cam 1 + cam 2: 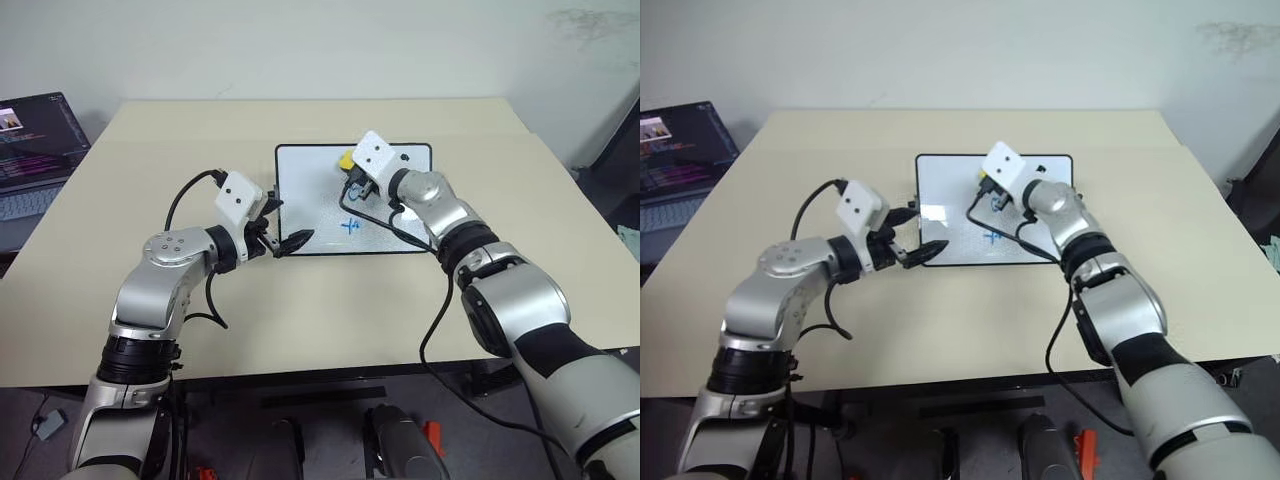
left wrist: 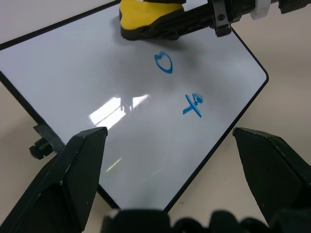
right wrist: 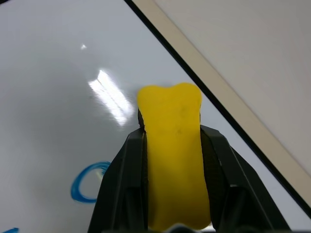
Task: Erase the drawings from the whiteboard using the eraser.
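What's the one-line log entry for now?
right gripper: shut on eraser | whiteboard: two drawings left | left gripper: open

a bright yellow eraser (image 3: 174, 160) is seen on a glossy white whiteboard (image 2: 87, 77) edged in black, marked with blue drawings (image 2: 193, 105); the worktop (image 1: 300, 300) is beige.

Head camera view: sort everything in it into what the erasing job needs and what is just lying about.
Part of the job:
- whiteboard
- drawings, two blue marks left
- eraser, yellow, clamped in the right gripper
- left gripper, open at the board's near left corner

Just lying about:
- laptop, beside the table, on the robot's left
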Tool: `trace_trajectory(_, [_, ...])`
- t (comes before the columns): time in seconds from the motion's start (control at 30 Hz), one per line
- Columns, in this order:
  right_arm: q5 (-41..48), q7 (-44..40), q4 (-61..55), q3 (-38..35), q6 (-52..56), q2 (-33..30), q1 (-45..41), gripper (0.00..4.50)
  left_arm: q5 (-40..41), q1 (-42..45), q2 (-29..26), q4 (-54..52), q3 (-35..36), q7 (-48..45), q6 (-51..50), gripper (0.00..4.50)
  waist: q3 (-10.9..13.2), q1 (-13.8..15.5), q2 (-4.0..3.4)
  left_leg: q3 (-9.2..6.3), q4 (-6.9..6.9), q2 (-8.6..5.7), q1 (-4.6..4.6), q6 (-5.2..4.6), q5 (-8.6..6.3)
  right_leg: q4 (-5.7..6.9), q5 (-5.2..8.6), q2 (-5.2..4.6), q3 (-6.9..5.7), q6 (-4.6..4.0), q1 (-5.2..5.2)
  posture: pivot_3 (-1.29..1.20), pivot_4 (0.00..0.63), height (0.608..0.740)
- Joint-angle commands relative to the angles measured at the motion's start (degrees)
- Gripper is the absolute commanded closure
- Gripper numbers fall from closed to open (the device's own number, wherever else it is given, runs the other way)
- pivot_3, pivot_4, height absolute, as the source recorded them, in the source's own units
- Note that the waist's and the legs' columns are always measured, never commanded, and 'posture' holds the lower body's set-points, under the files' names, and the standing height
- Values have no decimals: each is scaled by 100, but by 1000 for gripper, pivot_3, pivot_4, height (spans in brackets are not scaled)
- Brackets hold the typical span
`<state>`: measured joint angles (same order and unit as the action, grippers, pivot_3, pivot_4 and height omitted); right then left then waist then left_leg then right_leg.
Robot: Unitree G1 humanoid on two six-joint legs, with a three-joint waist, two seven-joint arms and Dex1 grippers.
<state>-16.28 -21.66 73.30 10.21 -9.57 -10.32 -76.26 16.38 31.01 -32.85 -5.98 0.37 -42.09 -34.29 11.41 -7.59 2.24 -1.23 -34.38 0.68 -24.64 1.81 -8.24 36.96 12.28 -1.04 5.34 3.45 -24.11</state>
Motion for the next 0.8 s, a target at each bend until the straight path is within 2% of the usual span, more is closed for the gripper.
trace_trajectory(0.03, [72, 136, 10, -176, 149, -387, -123, 3398, -6, 97, -39, -89, 17, -28, 164, 0, 0, 43, 0, 0, 0, -1, -1, 0, 0, -1, 0, -1, 0, 0, 0, 0, 150, 740])
trace_trajectory(0.3, [88, 143, 6, -205, 187, -621, -71, 3398, -16, 167, -20, 2, -31, -64, 210, 0, 0, 110, 0, 1, 0, -1, -1, 0, 0, -3, 1, -1, 1, -1, 0, 0, 150, 740])
trace_trajectory(0.8, [65, 102, -71, -77, 86, 513, -437, 3398, -51, 203, -10, 50, -62, -81, 259, 0, 1, -34, -1, 0, 4, 3, -3, 0, 0, 0, 0, 3, 1, -1, -7, 0, 150, 740])
